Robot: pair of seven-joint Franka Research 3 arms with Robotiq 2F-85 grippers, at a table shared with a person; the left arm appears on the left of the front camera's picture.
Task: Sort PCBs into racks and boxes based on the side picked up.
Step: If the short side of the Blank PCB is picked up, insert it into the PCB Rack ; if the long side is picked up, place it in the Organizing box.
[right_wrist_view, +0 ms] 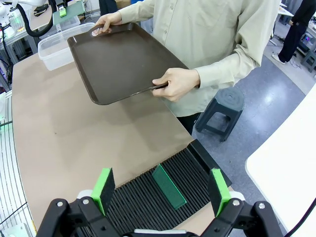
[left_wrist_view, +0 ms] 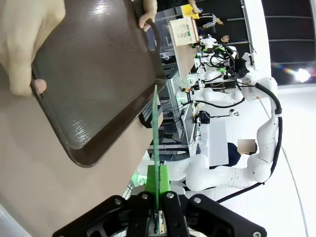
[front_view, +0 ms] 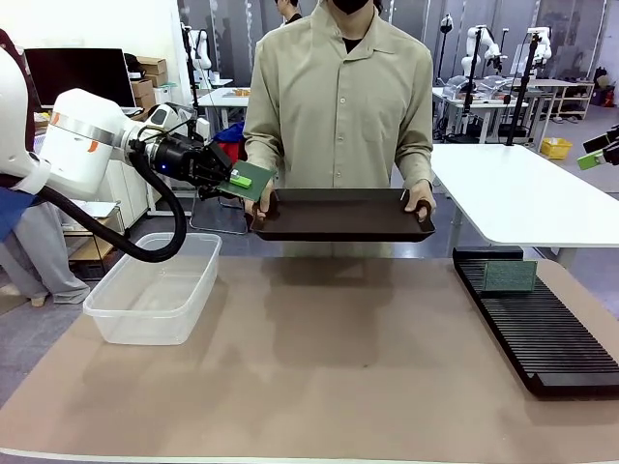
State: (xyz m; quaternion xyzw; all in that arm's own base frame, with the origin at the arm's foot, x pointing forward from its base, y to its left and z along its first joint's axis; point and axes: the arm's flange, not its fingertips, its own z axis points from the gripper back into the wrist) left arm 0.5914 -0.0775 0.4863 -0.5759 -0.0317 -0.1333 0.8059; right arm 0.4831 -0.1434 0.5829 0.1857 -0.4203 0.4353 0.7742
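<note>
the left gripper (front_view: 224, 174) pinches a thin green pcb (front_view: 253, 180) by one edge, held just left of the person's brown tray (front_view: 340, 215), above the clear box (front_view: 155, 288). the board looks light, stiff and fragile, best gripped at its rim. a second pcb (right_wrist_view: 169, 185) stands in the black rack (front_view: 538, 329) at right, below the right gripper (right_wrist_view: 162, 191), fingers spread wide.

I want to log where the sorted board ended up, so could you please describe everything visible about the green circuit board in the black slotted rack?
The thin, dark green rectangular circuit board stands on edge in a slot near the far end of the long black slotted rack, leaning slightly. Nothing else touches it; the open right gripper hovers above.
</note>
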